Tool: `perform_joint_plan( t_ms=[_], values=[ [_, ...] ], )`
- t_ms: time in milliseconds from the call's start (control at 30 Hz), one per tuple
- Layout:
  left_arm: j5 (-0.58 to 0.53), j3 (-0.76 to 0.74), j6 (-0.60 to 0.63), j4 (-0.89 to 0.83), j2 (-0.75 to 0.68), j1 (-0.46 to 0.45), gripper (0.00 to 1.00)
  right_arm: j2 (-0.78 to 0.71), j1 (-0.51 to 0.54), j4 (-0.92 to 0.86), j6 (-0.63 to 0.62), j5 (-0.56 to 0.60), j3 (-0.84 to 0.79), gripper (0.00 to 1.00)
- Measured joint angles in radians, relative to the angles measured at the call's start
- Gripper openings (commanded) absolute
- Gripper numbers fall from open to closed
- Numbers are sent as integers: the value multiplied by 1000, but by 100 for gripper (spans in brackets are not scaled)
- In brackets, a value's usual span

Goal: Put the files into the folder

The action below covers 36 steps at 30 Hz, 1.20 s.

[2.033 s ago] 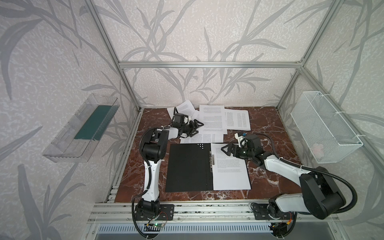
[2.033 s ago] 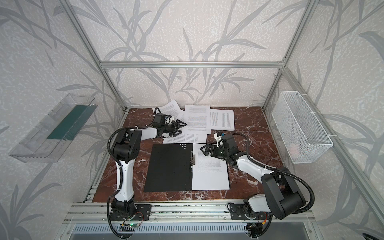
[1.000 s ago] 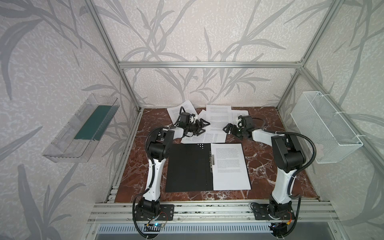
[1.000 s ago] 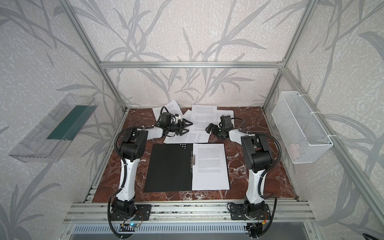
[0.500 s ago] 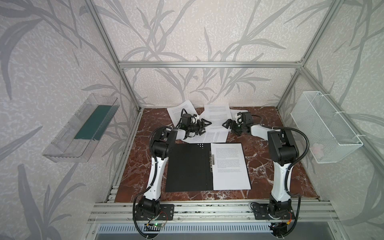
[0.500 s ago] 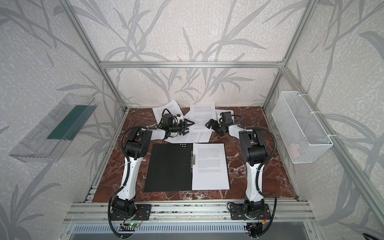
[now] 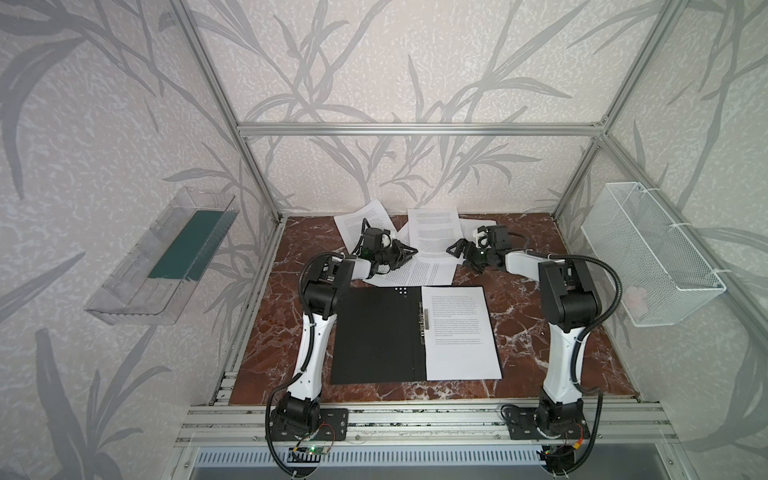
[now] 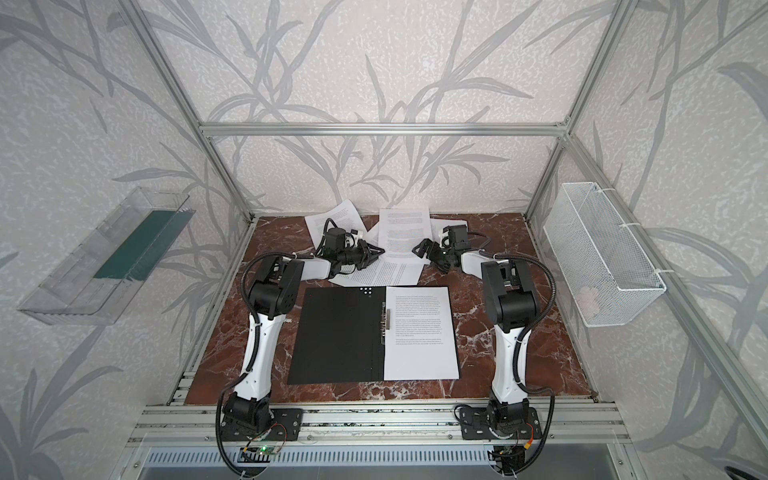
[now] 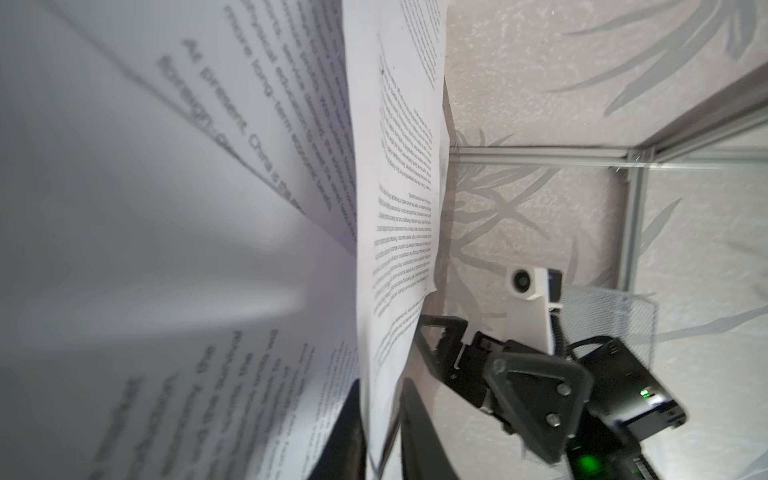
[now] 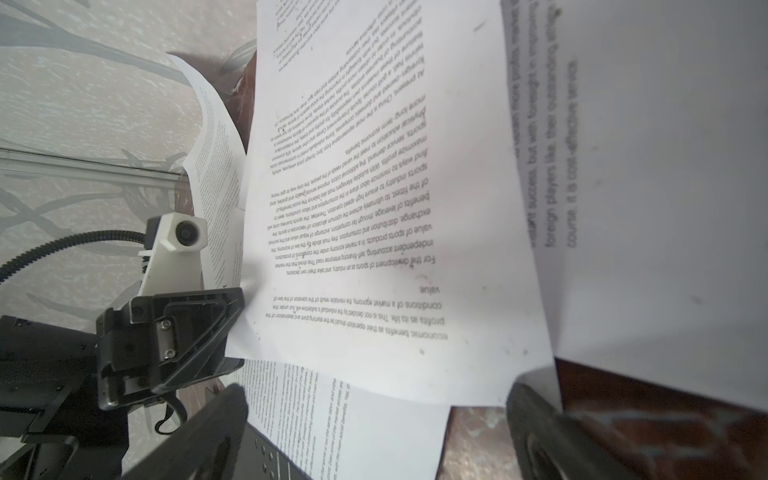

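Note:
The folder [image 7: 378, 332] [image 8: 336, 332] lies open mid-table, black inside up, with one printed sheet [image 7: 461, 332] on its right half. Several loose files [image 7: 434, 232] [image 8: 405, 232] lie overlapped at the back, just beyond the folder. My left gripper [image 7: 405, 251] [image 9: 384, 440] is shut on the edge of one sheet [image 9: 399, 208], which stands lifted between its fingers [image 9: 419, 436]. My right gripper [image 7: 457, 249] [image 10: 374, 440] faces it from the sheet's opposite side, open, low over the papers [image 10: 374, 208], nothing between its fingers [image 10: 548, 436]. The folder's corner [image 10: 266, 453] shows under it.
A clear tray with a green base [image 7: 166, 253] hangs on the left wall. A white wire basket [image 7: 648, 253] hangs on the right wall. Aluminium frame posts and the back wall stand close behind the papers. Red marble table [image 7: 540, 353] shows beside the folder.
My left gripper has shut on the sheet's edge. My right gripper has moved from over the folder to the back pile and stayed open.

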Motion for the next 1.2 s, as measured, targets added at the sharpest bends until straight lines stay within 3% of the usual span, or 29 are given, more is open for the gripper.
perform_joint_plan(
  t_ms=[133,300,533,700,967,1200],
  values=[
    [2,26,-18,-23,-12,-1,0,-92,-17,-95,-27,37,-39,99],
    [-3,31,-36,-56,-121,-17,0,-327,-43,-169,-52,83,-127,99],
    [-61,-69,11,-147,-480,-122,0,-660,-58,-191,-74,109,-297,99],
    [-110,-325,28,-117,-753,-206,0,-835,-53,-215,-84,119,-461,99],
    [-221,-930,26,-77,-975,-267,0,-1085,14,-257,-112,167,-660,99],
    [-332,-1184,72,-180,-1153,-267,0,-1112,145,-280,-154,212,-714,100]
  ],
)
